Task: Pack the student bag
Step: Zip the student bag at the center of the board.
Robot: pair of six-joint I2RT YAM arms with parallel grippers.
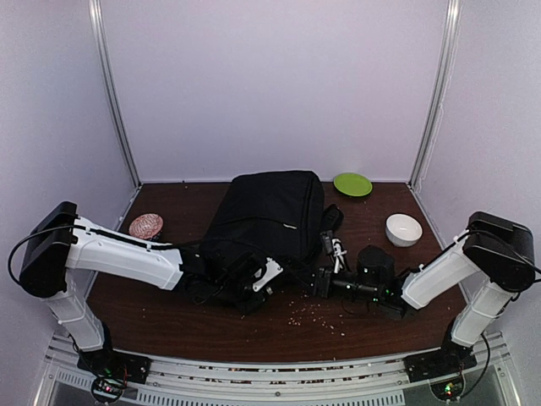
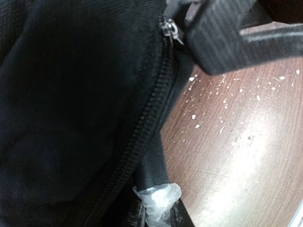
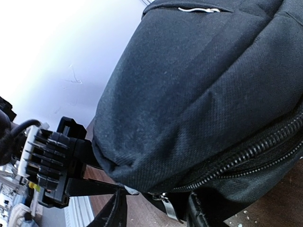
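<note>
Left gripper (image 1: 252,286) clenched on near edge of student bag (image 1: 270,211). Pink patterned object (image 1: 145,226) far left. Bag lies centre of table (image 1: 169,326), crumbs (image 1: 317,315) before it. Right gripper (image 3: 156,215): jaws apart, astride zipper pull (image 3: 166,206). Green plate (image 1: 352,183) and white bowl (image 1: 403,228) at right.

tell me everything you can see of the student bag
The student bag is a large black woven-fabric backpack lying on the brown table, its coiled zipper partly open, metal pull at the near corner. The left pincer clamps its near edge; the open right pincer brackets the pull.
</note>
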